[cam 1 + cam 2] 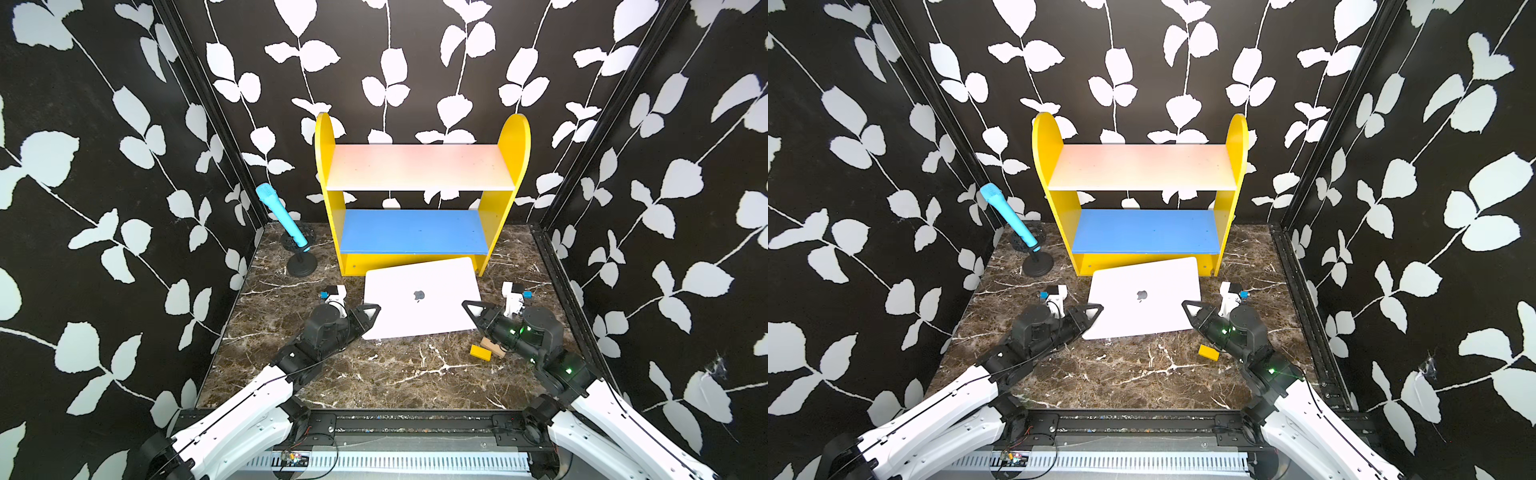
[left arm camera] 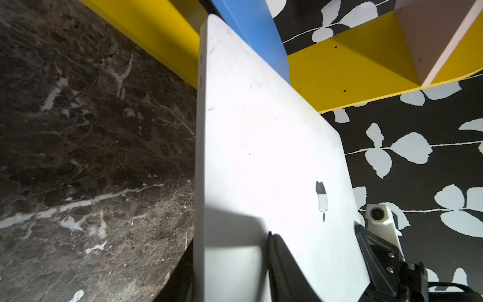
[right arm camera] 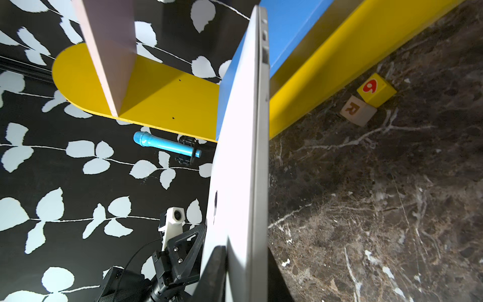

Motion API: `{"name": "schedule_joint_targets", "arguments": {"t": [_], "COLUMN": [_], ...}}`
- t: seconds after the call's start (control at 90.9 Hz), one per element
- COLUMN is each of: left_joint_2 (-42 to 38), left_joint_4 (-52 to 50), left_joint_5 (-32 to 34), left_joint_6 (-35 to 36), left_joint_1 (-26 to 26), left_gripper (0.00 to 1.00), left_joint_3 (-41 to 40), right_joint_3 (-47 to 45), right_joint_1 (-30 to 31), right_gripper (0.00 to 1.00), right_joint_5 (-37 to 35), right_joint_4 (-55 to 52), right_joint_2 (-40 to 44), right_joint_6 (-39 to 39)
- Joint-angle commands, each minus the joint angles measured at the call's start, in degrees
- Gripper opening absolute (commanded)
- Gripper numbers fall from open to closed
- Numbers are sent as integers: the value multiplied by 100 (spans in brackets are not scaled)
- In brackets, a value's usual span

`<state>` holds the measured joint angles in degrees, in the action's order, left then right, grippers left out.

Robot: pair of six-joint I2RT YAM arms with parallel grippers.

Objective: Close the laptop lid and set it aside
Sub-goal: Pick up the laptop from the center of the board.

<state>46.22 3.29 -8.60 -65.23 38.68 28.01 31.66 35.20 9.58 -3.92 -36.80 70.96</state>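
Now my left end effector (image 1: pixel 375 308) and right end effector (image 1: pixel 466 304), nearly closed, pinch the laptop (image 1: pixel 419 286) edges before the yellow shelf (image 1: pixel 505 208); shallow hold, may slip

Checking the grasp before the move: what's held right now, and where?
The closed laptop. The left gripper clamps its left side edge and the right gripper its right side edge, both near the robot-side corners.

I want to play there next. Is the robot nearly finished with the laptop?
Done: the laptop is shut, logo up. In hand: the left gripper and right gripper each seem to pinch a side edge, one finger over, one under. Left to do: setting it aside. It sits right in front of the shelf, and it is lifted off the table.
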Motion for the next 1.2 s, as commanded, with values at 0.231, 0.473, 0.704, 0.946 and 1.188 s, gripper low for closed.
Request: {"name": "schedule_joint_targets", "arguments": {"t": [0.231, 0.473, 0.704, 0.946, 1.188], "left_joint_2": [537, 957, 1453, 1852, 2235], "left_joint_4": [1300, 1366, 1213, 947, 630], "left_joint_5": [-1663, -1996, -2239, -2412, -2540], "left_joint_6": [538, 518, 656, 793, 892], "left_joint_1": [-77, -369, -468, -589, -781], "left_gripper": [0, 0, 0, 0, 0], "left_joint_3": [1514, 2131, 2898, 3811, 4661], "right_joint_3": [663, 1130, 1639, 2262, 2897], "right_joint_1": [349, 288, 199, 92, -116], "right_gripper": [10, 10, 9, 9, 9], "right_joint_5": [1388, 1300, 1317, 1376, 1527], "right_joint_4": [-97, -93, -139, -318, -396], "right_joint_2": [-381, -673, -1002, -1382, -1867], "right_joint_6": [-933, -1043, -1138, -1313, -1421]}}
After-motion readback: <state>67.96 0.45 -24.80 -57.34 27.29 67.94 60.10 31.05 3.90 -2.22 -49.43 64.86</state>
